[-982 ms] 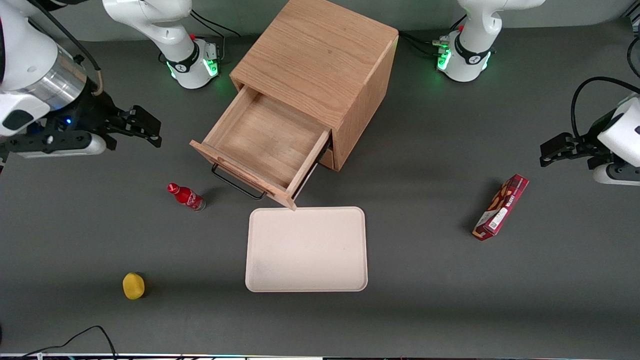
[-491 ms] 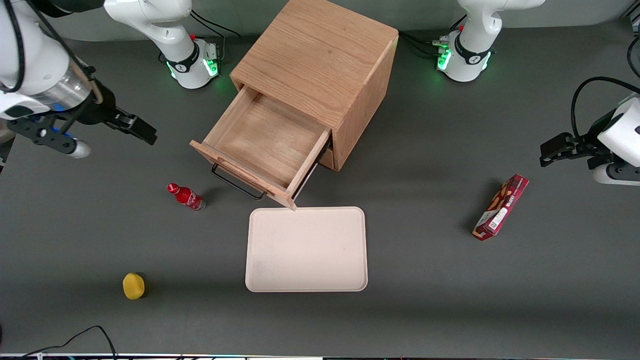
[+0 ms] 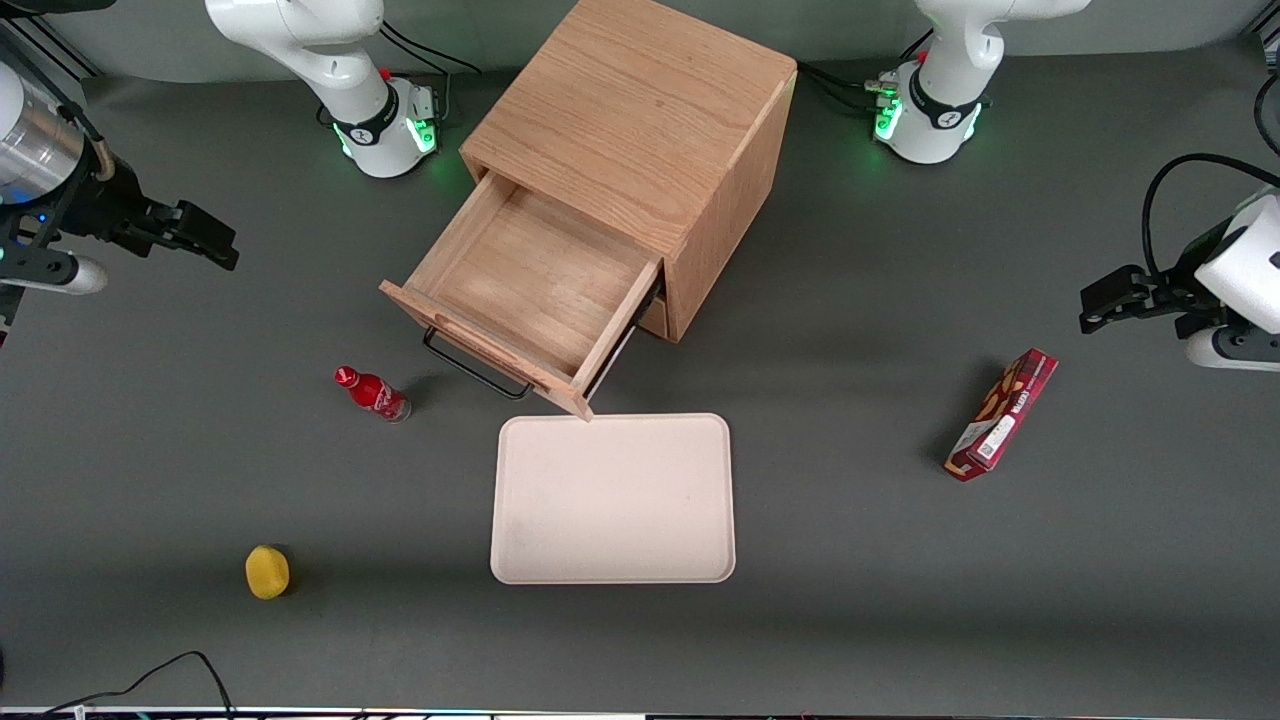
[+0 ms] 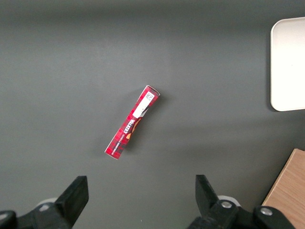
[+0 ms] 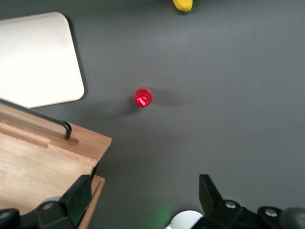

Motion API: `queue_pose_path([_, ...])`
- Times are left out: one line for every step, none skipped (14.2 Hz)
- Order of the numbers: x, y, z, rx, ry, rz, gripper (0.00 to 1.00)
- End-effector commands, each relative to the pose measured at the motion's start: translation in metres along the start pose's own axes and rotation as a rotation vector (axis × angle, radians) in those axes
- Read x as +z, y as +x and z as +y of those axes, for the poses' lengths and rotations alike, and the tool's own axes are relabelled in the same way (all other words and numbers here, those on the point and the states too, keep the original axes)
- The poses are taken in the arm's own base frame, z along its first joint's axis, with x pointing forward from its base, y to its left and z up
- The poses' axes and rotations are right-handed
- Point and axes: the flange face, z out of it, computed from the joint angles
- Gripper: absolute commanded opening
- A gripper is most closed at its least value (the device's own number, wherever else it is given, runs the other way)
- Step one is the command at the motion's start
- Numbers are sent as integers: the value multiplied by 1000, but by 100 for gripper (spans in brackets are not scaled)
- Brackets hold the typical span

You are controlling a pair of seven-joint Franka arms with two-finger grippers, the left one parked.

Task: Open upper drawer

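The gripper [image 3: 215,243] has drawn away from the upper drawer [image 3: 520,290], moving out toward the working arm's end of the counter [image 3: 850,520] and a little farther from the front camera. Its fingers [image 3: 205,232] stand spread apart, holding nothing, well clear of the black handle [image 3: 475,373].

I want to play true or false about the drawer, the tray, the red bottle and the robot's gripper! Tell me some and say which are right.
1. The upper drawer is pulled out. True.
2. The gripper holds the drawer's black handle. False: it is open, holds nothing, and hangs well apart from the cabinet, toward the working arm's end of the table.
3. Something lies in the open drawer. False: only its bare wooden floor shows.
4. The tray is nearer to the front camera than the drawer. True.
5. The red bottle stands on the tray. False: it stands on the table, beside the drawer's handle.
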Motion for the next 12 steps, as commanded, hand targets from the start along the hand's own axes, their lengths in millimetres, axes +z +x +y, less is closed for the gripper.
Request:
queue_pose_path([2,-21,23,-62,9,14,100])
queue_pose_path([3,-19,27,-60,41,7,100])
queue_pose_path([5,-17,26,-67,43,0,100])
queue_pose_path([7,-15,25,-74,39,-3,100])
queue_pose_path([14,-9,22,-65,36,-21,100])
queue_pose_path([17,-8,19,-67,35,-28,100])
queue_pose_path([19,-6,19,-69,35,-29,100])
queue_pose_path([25,-1,18,-67,34,-38,100])
queue_pose_path([35,6,17,-68,32,-58,100])
queue_pose_path([42,11,18,-62,32,-67,100])
queue_pose_path([42,13,20,-58,34,-63,100])
queue_pose_path([41,13,22,-53,35,-60,100])
